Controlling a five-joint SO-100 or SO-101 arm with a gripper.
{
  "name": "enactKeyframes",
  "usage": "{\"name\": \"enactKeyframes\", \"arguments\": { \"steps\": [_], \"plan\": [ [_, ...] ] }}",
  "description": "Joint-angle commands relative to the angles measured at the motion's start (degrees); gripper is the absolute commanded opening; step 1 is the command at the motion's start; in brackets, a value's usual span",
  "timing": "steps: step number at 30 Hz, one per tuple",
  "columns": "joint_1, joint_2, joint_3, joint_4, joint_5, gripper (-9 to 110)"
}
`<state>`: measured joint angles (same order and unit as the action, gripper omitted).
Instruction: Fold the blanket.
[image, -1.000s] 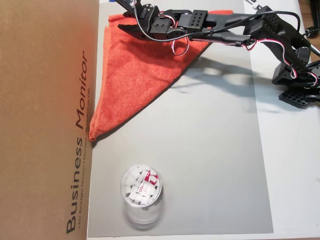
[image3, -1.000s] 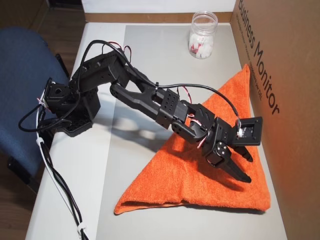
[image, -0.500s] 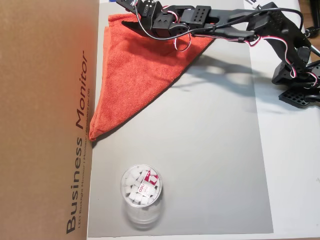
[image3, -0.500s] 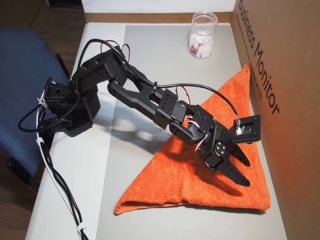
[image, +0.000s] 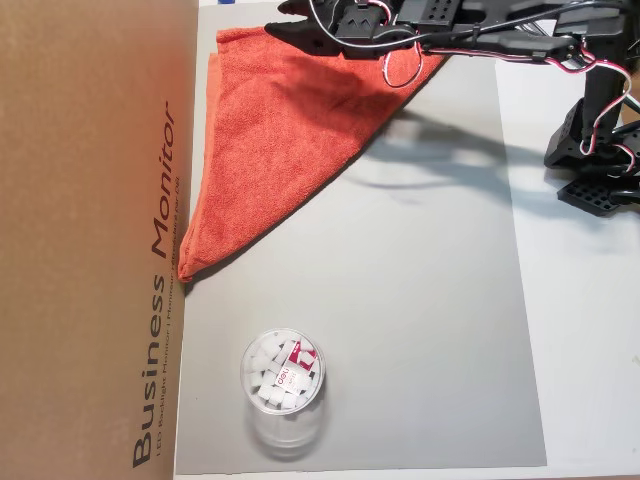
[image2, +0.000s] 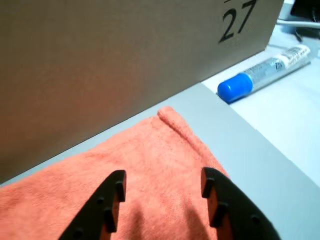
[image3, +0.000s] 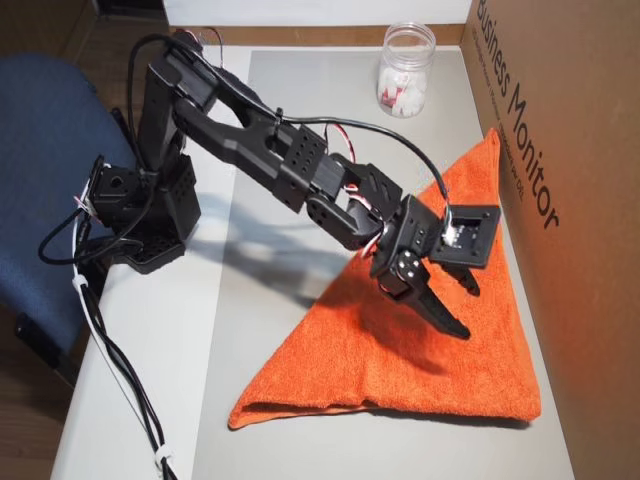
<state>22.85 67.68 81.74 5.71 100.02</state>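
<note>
The blanket (image: 270, 130) is an orange-red towel folded into a triangle, lying on the grey mat (image: 400, 300) with a short edge along the cardboard box. In both overhead views my gripper (image: 278, 18) (image3: 468, 312) hangs above the blanket's wide end, open and holding nothing. The wrist view shows both black fingers of the gripper (image2: 163, 174) spread apart over the fuzzy blanket (image2: 150, 145), with its folded corner just ahead of them. Nothing lies between the fingers.
A tall cardboard box (image: 90, 240) (image3: 560, 150) walls off one side of the mat. A clear plastic jar (image: 283, 385) (image3: 405, 70) with white pieces stands at the mat's other end. A blue-capped tube (image2: 260, 72) lies past the blanket's corner. A blue chair (image3: 40, 150) sits behind the arm base (image3: 130, 210).
The arm has risen and drawn back toward its base, lifting the open gripper off the blanket. The blanket and the jar have not moved.
</note>
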Motion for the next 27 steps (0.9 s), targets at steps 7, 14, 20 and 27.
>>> {"name": "enactKeyframes", "arguments": {
  "steps": [7,14,20,27],
  "plan": [
    [3.3,21.5,16.9,-0.2,13.6,15],
    [7.0,35.5,31.2,-0.2,18.5,15],
    [10.5,46.1,41.0,-0.2,23.3,15],
    [14.9,54.7,49.0,-0.2,28.7,15]
  ]
}}
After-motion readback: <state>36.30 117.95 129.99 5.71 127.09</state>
